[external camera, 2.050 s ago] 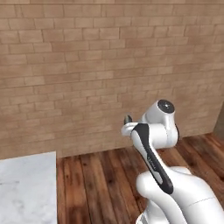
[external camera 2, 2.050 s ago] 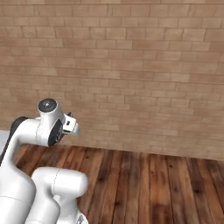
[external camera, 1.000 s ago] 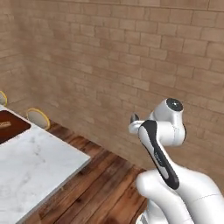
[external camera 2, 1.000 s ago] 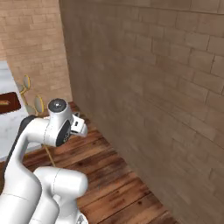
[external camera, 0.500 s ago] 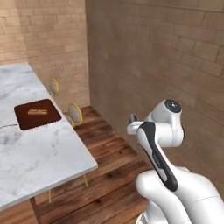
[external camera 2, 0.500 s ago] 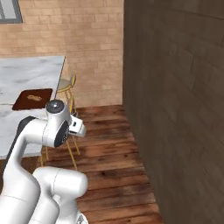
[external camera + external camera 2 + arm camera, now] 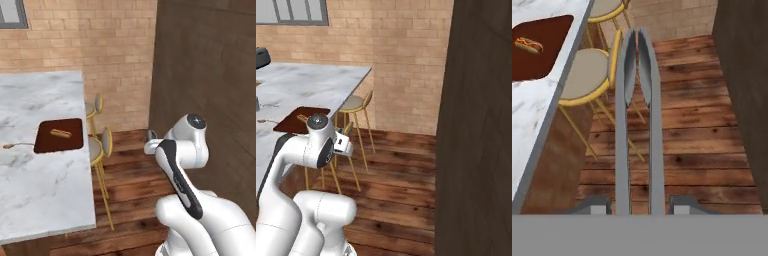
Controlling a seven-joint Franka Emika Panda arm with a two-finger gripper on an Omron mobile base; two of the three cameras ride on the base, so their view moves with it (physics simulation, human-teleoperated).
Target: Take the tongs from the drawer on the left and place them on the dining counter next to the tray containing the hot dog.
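— Grey metal tongs (image 7: pixel 637 125) sit gripped between the jaws, the two arms running straight out ahead of the gripper (image 7: pixel 637 207) and above the wooden floor (image 7: pixel 692 145). So the carrying half looks settled. What is left?

— The setting down, I'd judge. The counter (image 7: pixel 45 190) lies off to the side of the jaws, not under them. The brown tray (image 7: pixel 539 47) with the hot dog (image 7: pixel 528 46) is ahead and to the left of the tong tips in the hand view, well apart from them.

— And those stools?

— Two stools (image 7: pixel 589 75) stand between the jaws and the counter edge, just under the tongs' line. I'd keep the tongs high until the tips are over marble, then lower.

— Where should they go?

— On bare marble just beside the tray, not on its rim. A small spoon-like thing (image 7: pixel 12 146) lies against the tray's left side in the left base view, so the near side seems freer. Lay them flat before the jaws part, so they don't skid.
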